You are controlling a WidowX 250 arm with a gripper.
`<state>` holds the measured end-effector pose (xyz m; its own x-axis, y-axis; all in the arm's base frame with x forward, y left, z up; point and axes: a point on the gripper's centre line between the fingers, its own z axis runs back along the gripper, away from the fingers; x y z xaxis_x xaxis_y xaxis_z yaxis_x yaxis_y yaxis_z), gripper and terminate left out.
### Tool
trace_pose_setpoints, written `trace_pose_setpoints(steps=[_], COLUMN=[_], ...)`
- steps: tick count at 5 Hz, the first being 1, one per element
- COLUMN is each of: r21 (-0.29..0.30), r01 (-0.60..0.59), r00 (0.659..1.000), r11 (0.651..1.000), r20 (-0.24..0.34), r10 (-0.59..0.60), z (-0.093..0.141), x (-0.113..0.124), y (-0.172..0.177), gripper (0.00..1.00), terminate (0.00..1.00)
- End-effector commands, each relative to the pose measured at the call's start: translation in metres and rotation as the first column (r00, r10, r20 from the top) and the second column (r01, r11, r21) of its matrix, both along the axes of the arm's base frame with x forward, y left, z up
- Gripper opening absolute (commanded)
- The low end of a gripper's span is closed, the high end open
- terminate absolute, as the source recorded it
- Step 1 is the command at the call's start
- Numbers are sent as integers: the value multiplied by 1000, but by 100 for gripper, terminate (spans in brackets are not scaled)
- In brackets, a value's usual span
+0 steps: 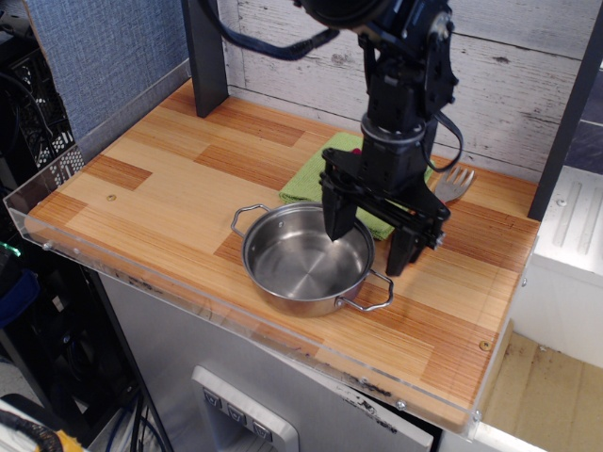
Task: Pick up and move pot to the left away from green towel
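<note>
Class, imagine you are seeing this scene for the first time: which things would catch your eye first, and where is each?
The black gripper hangs at the centre, jaws open astride the right rim of the shiny steel pot, one jaw inside and one outside. The pot sits near the front edge of the wooden table. Behind it lies the green towel, with a fork to its right.

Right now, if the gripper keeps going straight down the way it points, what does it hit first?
Most likely the right rim of the shiny round steel pot. The open black gripper points down and seems to straddle that rim, one finger over the bowl, one outside. Depth from this single view is uncertain.
</note>
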<state>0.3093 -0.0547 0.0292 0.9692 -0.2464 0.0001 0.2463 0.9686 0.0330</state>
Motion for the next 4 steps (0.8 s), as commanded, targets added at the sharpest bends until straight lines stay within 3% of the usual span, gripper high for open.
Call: trace_pose_setpoints(steps=[1,2,4], r21=[17,28,75], r01=[5,4,2], r00=[1000,1000,999], r11=[1000,1000,997], r20=[14,18,44], r10=[-5,-5,-5], z=[2,2,4], x=[3,4,2], y=[-2,-2,-2], gripper=[100,0,0], terminate=[0,0,0])
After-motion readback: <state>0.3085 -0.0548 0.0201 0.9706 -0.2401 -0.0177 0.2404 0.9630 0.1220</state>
